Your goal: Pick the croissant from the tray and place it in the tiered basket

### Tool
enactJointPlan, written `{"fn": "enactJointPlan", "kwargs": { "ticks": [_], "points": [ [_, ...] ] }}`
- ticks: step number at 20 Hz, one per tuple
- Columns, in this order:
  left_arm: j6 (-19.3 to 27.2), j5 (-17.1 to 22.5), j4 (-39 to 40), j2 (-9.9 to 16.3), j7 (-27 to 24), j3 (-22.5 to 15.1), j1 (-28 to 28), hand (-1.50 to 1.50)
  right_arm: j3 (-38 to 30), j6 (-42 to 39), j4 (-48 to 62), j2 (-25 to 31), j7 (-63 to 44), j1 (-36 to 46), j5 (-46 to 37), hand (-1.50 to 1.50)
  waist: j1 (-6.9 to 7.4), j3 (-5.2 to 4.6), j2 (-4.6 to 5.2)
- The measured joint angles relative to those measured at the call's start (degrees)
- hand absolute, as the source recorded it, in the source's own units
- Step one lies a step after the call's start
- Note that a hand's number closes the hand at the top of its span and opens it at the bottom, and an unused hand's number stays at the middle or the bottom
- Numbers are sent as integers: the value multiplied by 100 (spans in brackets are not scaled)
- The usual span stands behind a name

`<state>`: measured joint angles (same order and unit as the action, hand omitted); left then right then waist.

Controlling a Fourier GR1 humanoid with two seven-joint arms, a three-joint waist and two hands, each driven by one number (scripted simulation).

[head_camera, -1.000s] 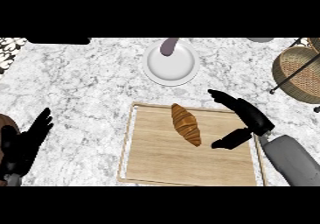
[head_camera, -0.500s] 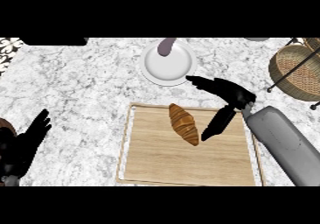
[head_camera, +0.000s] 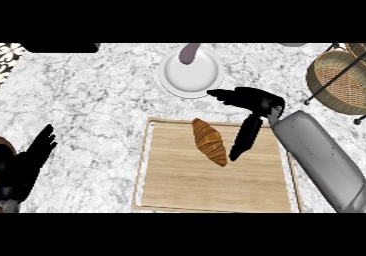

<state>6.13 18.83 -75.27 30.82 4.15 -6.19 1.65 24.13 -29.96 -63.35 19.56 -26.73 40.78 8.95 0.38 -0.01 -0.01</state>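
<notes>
bare marble counter [head_camera: 97, 110] lies open left of the tray [head_camera: 171, 190]; the white plate [head_camera: 190, 75] stands between the tray and the counter's far edge, the tiered basket [head_camera: 341, 80] far right.

The croissant [head_camera: 209, 141] lies on the wooden tray [head_camera: 215, 185], in its upper half, long axis running up and down and slightly slanted. Just right of the croissant, the right hand [head_camera: 252, 102] hangs open over the tray's upper right corner, its thumb [head_camera: 245, 137] stretched down alongside the croissant, the fingers pointing left toward the white plate [head_camera: 190, 72] above the tray. The tiered basket [head_camera: 341, 77] stands well right of the tray. The left hand [head_camera: 23, 167] rests open, well left of the tray, on the marble counter [head_camera: 90, 110].
</notes>
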Motion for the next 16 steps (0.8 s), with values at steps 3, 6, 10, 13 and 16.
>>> {"fn": "enactJointPlan", "kwargs": {
  "ticks": [3, 6, 10, 13, 16],
  "points": [
    [31, -106, -45, -119, 54, 50, 3, 0, -158, -238, 90, 79, -116, 13, -155, -150, -3, 0, 0],
    [-26, -188, -80, -175, 53, 184, 67, 0, -346, -334, 57, 29, -289, -66, -304, -150, -8, 1, -1],
    [-268, -256, -74, -194, 44, 347, 101, 0, -609, -601, 312, -63, -157, -92, -478, -150, 0, 2, 2],
    [-316, -378, 22, -276, 82, 434, -9, 0, -749, -743, 296, -165, -154, -222, -553, -150, -10, 1, 2],
    [-341, -472, 32, -381, 131, 523, -34, 0, -850, -846, 335, -216, 72, -400, -762, -150, -10, 2, 3]
  ]
}}
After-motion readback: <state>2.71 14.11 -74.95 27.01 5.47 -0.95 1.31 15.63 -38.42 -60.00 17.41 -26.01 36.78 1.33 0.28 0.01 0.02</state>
